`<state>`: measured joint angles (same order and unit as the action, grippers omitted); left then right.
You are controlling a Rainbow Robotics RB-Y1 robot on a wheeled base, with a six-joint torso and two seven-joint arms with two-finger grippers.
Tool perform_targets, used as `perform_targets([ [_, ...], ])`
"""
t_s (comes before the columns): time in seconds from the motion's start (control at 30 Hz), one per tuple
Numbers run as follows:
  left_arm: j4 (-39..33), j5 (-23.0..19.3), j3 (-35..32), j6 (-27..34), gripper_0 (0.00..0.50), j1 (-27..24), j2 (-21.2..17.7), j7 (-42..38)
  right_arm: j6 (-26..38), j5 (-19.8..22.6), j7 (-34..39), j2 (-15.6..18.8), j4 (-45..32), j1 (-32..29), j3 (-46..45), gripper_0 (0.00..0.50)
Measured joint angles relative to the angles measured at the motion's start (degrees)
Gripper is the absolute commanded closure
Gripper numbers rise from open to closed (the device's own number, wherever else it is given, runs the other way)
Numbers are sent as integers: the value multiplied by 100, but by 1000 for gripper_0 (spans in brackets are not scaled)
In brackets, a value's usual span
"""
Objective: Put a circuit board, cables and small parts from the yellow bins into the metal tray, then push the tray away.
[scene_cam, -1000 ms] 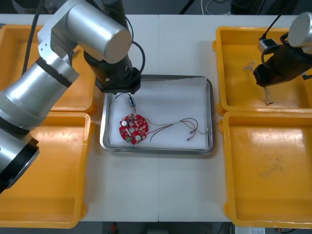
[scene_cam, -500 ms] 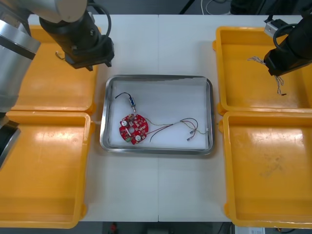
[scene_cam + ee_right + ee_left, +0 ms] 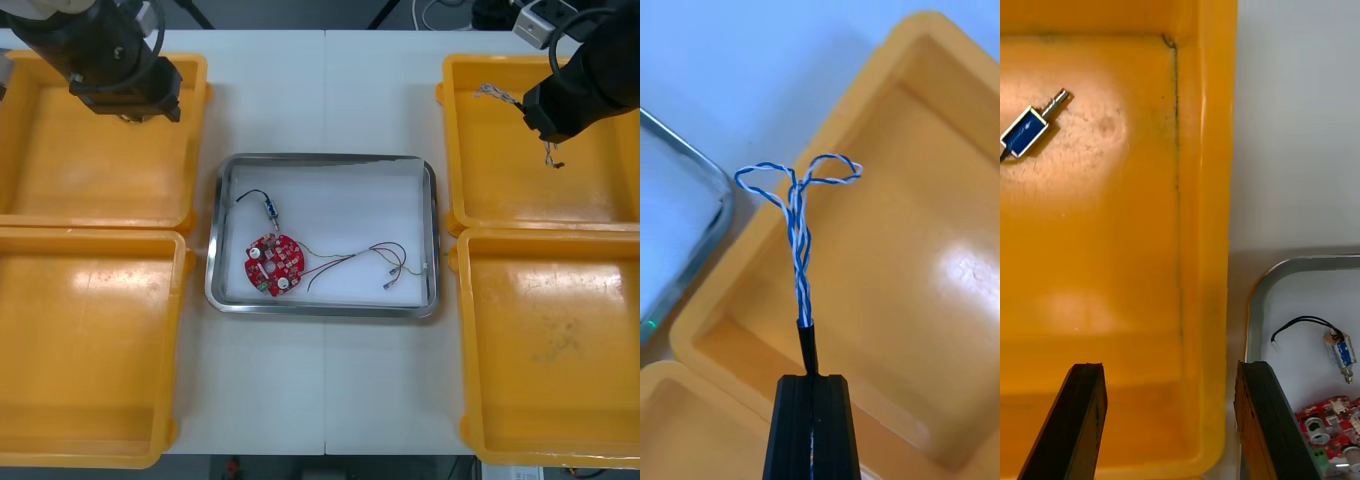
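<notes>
- My left gripper (image 3: 128,102) has drawn back from the shiny metal tray (image 3: 320,158), where it hung a second ago. It now hovers over the far left yellow bin (image 3: 60,190), its black fingers (image 3: 1081,420) wide apart and holding nothing.
- The delivery is done: a small metal part with a blue body and black lead (image 3: 268,206) lies in the tray. It sits just beyond the round red circuit board (image 3: 273,265).
- Thin red and yellow cables (image 3: 380,258) run from beside the board toward the tray's right wall.
- Another small blue metal part (image 3: 1030,127) lies on the floor of the bin beneath my left gripper, ready if more are wanted.
- My right gripper (image 3: 811,379) has risen above the far right yellow bin (image 3: 500,200), clamped tight on the twisted blue and white cable (image 3: 799,225). The cable's loops stand out past the fingertips, clear of the bin floor.
- As I judge it, the board, one part and one set of cables are in. This cable must next cross to the tray, and the push is not yet due.
</notes>
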<state>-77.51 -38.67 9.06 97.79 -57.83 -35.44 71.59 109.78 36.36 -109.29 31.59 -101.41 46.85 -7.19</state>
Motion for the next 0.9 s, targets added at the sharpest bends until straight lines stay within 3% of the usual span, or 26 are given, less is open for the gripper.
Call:
perform_targets([
  [0.2, 591, -180, -76, -767, 0, -34, -46, 508, 2, 513, 0, 20, -692, -51, 381, 500],
  [0.37, 1253, -323, -76, -1415, 0, -72, -57, 661, 3, 676, 0, 32, -1147, -52, 905, 500],
  [0.53, 1791, -341, -76, -1974, 0, -136, -58, 2022, 3, 715, 0, 37, -1419, -52, 1575, 500],
  [0.7, 2369, -382, -76, -2447, 0, -300, -58, 3300, 3, 598, -6, 19, -1433, -50, 2164, 500],
  [0.9, 2933, -481, -76, -3297, 0, -355, -56, 3342, 3, 74, -253, -121, -1424, -47, 2753, 500],
])
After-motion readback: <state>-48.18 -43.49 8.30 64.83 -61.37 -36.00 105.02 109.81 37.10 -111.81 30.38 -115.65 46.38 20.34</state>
